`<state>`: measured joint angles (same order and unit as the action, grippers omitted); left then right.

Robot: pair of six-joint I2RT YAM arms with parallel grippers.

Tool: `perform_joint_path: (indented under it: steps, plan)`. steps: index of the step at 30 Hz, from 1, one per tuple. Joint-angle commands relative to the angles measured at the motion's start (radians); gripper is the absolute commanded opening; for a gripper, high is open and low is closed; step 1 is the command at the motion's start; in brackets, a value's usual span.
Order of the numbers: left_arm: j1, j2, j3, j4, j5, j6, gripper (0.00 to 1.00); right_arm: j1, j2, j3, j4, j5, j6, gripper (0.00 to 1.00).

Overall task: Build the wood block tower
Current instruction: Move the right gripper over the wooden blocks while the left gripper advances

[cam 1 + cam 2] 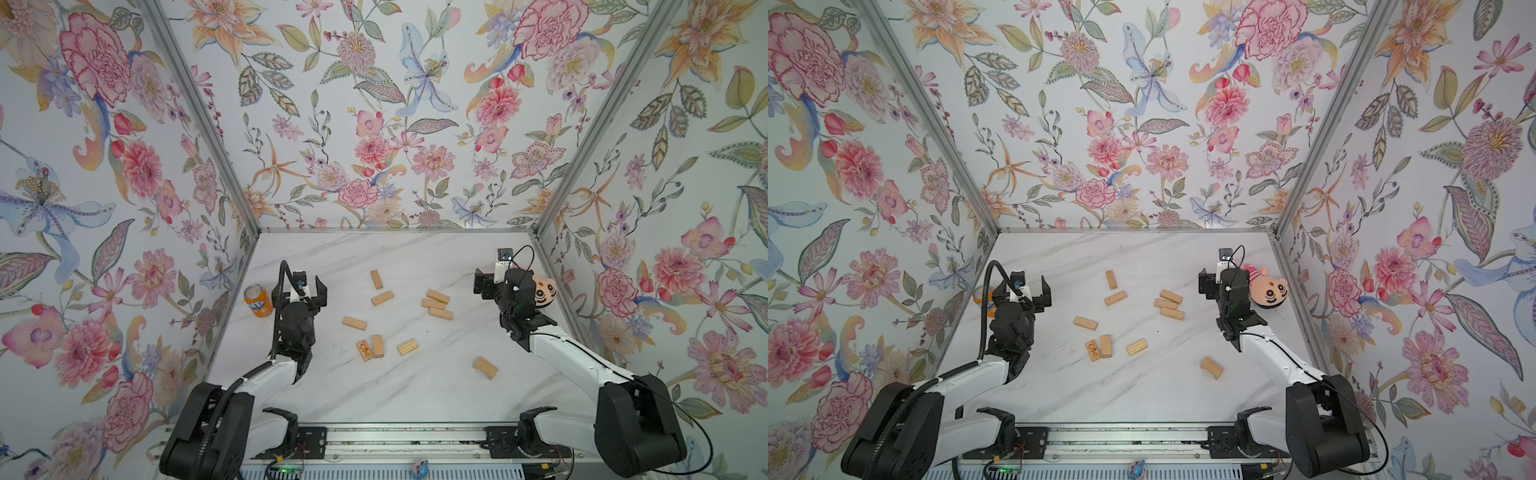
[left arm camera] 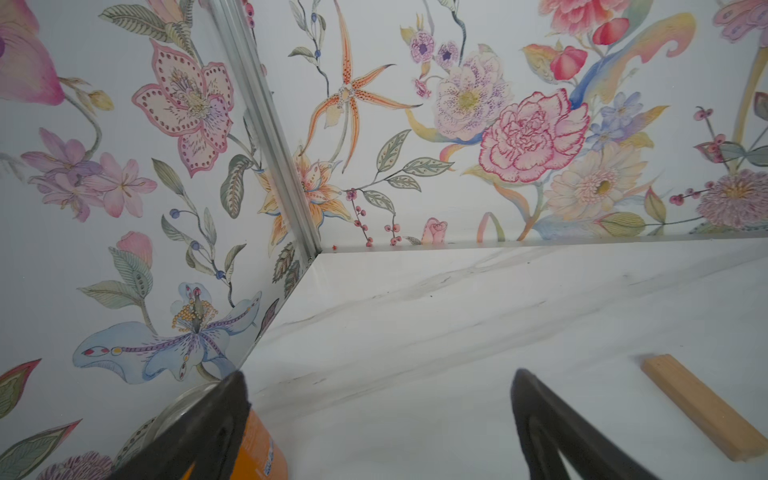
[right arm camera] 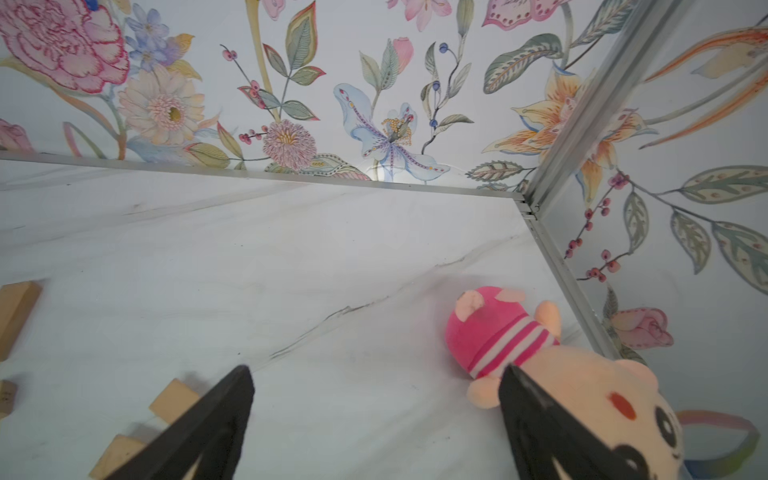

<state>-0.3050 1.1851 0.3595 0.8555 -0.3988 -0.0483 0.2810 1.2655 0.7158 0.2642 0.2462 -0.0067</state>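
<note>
Both grippers stood wide apart and empty: the left gripper point(image 2: 379, 373) at mid-left beside the soda can point(image 1: 257, 301), the right gripper point(image 3: 377, 368) at mid-right beside the plush doll point(image 1: 1271, 291). Between them the wood blocks point(image 1: 382, 298) lay scattered on the table point(image 1: 415, 395).

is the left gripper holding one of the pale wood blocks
No, the left gripper stands open, with only the bare white marble tabletop showing between its jaws.

Left arm point(image 1: 266, 374): reaches from the table's point(image 1: 415, 395) near edge along its left edge, wrist raised | left gripper point(image 2: 379, 376): jaws wide apart, holding nothing | right arm point(image 1: 569, 353): stretches along the right edge toward the far right corner | right gripper point(image 3: 378, 370): jaws wide apart, holding nothing
</note>
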Motion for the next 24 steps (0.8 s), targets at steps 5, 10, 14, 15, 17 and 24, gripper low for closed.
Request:
perform_joint_path:
  steps: [5, 10, 14, 15, 17, 24]
  plan:
    - [-0.305, -0.102, 0.091, -0.397, -0.193, -0.140, 0.99, 0.145, 0.071, 0.180, -0.387, -0.086, 0.098, 0.90]
    - [-0.473, -0.132, 0.120, -0.575, -0.245, -0.258, 0.99, 0.241, 0.229, 0.339, -0.499, -0.049, 0.086, 0.86]
    - [-0.571, -0.179, 0.115, -0.674, -0.241, -0.320, 0.99, 0.294, 0.389, 0.471, -0.553, -0.078, 0.058, 0.82]
    - [-0.592, -0.193, 0.109, -0.696, -0.241, -0.328, 0.99, 0.301, 0.425, 0.498, -0.562, -0.100, 0.055, 0.81]
    - [-0.639, -0.222, 0.093, -0.746, -0.260, -0.362, 0.99, 0.312, 0.508, 0.565, -0.578, -0.142, 0.056, 0.80]
    - [-0.713, -0.306, 0.078, -0.868, -0.261, -0.473, 0.99, 0.342, 0.726, 0.777, -0.632, -0.209, 0.079, 0.75]
